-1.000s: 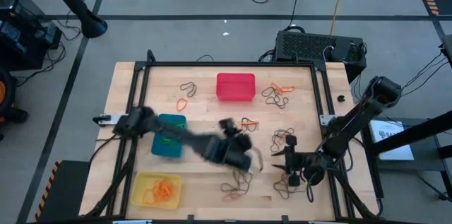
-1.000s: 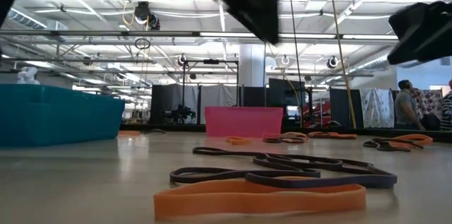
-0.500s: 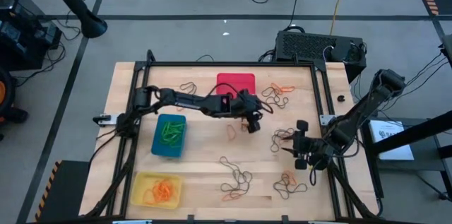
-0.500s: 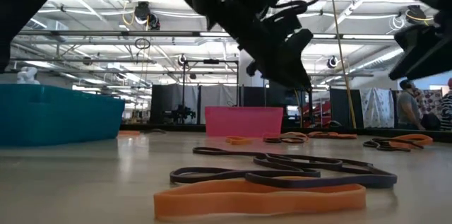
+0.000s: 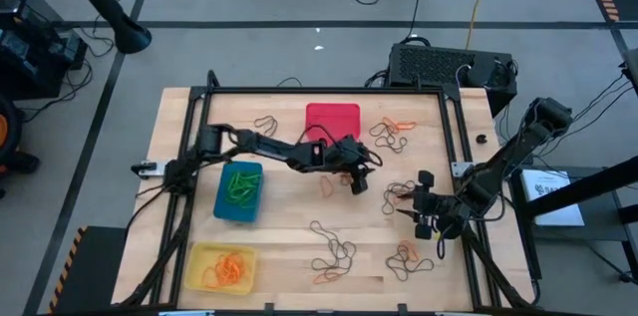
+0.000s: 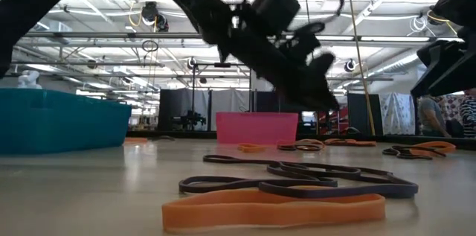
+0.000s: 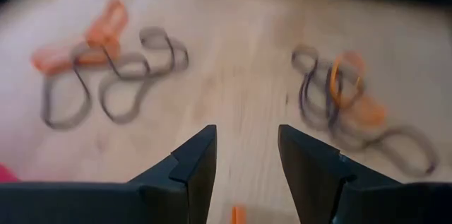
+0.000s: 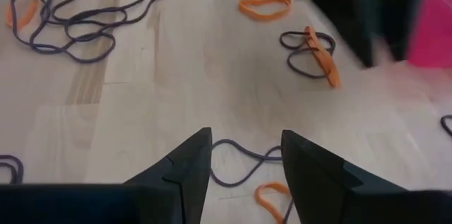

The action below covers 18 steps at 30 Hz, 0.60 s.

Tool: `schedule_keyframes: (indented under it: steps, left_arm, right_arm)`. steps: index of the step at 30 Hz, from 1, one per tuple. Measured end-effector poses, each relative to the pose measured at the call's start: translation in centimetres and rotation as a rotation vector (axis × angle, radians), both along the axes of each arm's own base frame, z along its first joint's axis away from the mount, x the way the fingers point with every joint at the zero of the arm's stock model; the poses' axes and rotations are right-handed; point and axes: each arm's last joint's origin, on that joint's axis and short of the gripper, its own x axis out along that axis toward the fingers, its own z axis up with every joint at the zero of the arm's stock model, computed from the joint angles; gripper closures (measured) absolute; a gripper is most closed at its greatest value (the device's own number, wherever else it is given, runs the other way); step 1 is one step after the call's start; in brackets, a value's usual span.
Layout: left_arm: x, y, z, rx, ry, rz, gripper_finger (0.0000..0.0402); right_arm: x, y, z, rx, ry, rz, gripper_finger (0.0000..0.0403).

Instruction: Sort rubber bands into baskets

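Altogether three baskets (image 5: pixel 333 123); two empty pincers (image 5: pixel 357 178).

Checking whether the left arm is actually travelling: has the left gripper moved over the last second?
Yes. The left gripper has moved a short way from mid-table, right of the blue basket, up to just below the red basket, over the loose rubber bands.
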Motion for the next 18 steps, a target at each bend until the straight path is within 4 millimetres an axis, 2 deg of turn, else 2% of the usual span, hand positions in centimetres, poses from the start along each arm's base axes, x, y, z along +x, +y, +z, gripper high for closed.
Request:
schedule_keyframes:
  steps: [3,7,13,18]
  left_arm:
    - [0.0,0.0,-1.5,0.013,0.040,-0.003,0.0243]
    - [0.1,0.1,-1.3,0.016,0.026,0.002,0.0243]
    - [-0.5,0.1,-2.1,0.012,0.134,-0.001,0.0243]
    - [-0.5,0.1,-2.2,0.010,0.140,0.001,0.0243]
  right_arm:
    - [0.0,0.0,0.0,0.023,0.001,-0.010,0.0239]
    - [-0.2,0.3,-0.1,0.044,0.013,0.013,0.0239]
    - [-0.4,0.6,0.0,0.047,0.008,0.035,0.0239]
    - [-0.4,0.6,0.0,0.048,0.003,0.032,0.0239]
